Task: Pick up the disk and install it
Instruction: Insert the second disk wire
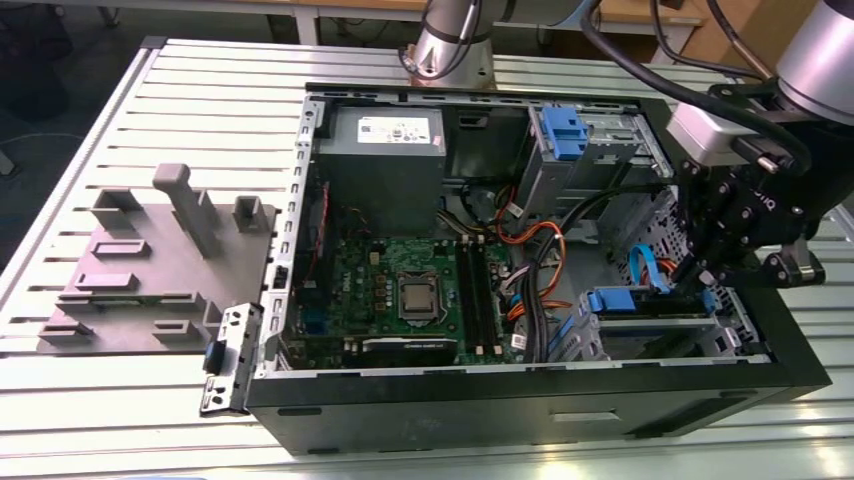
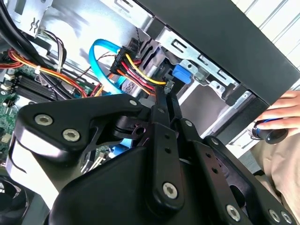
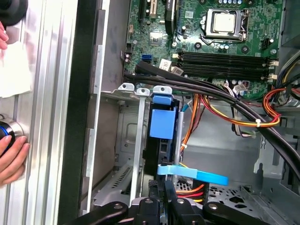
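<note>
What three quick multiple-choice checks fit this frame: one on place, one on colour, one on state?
1. In the exterior view, the gripper is:
A. over the grey block on the table
B. at the computer case's right end, among the cables
C. above the power supply

2. The flat cable by the gripper is:
A. light blue
B. green
C. white

3. The computer case is:
A. closed
B. standing upright
C. lying open, circuit board showing

Answers:
1 B: the gripper reaches into the right end of the computer case.
2 A: the flat cable is light blue.
3 C: the circuit board is in plain sight.
</note>
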Robot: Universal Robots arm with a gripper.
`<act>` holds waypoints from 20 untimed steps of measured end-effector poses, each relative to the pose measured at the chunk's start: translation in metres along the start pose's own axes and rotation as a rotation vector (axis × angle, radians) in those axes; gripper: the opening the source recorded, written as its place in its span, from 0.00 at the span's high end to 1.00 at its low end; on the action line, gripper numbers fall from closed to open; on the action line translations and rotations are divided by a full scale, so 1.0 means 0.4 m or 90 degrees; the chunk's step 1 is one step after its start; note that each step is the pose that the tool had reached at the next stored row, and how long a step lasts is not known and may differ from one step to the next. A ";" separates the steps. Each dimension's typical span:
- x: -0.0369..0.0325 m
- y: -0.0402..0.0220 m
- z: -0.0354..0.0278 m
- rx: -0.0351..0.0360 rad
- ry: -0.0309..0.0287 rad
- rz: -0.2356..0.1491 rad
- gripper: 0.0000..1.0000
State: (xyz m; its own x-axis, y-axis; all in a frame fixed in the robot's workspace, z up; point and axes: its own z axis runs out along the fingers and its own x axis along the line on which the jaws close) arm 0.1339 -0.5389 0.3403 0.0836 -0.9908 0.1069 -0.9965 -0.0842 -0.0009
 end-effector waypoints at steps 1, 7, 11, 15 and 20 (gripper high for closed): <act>-0.002 0.000 0.000 0.0000 0.0000 0.000 0.84; -0.006 0.002 0.005 0.0000 -0.0001 0.000 0.84; -0.006 0.008 0.006 0.0000 -0.0001 0.000 0.84; -0.007 0.008 0.009 0.0000 -0.0001 0.000 0.84; -0.008 0.008 0.015 0.0000 0.0001 0.000 0.84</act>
State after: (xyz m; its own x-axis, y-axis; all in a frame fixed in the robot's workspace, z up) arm 0.1305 -0.5369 0.3339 0.0835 -0.9907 0.1070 -0.9965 -0.0841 -0.0009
